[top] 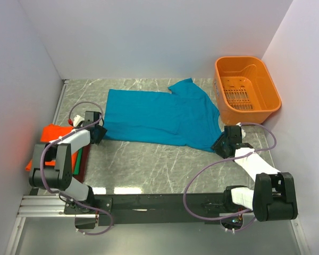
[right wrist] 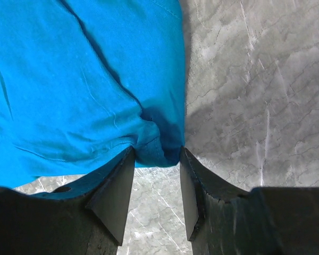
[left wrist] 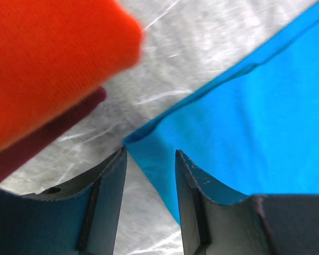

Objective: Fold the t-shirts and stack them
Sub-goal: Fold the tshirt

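Down at the table (top: 149, 164), the left gripper (left wrist: 150, 151) stands with its jaws parted, a corner of the teal-blue t-shirt (top: 154, 114) lying just at its fingertips and nothing clamped between them. Across the workspace, the right gripper (right wrist: 157, 149) is likewise parted, its fingertips flanking a bunched fold at the shirt's near-right edge, where wrinkles gather in the cloth.

Between the two arms the teal-blue t-shirt is spread mostly flat across the middle of the marbled grey surface, one short sleeve angled toward the far right.

Just beside the left arm, at the table's left edge, sits a stack of folded shirts: the orange t-shirt (left wrist: 53, 58) on top, a green t-shirt (top: 80, 155) showing as a thin edge beneath it, and the dark red t-shirt (left wrist: 42, 135) below.

At the far right corner, well apart from the stack, stands an orange plastic basket (top: 250, 116).
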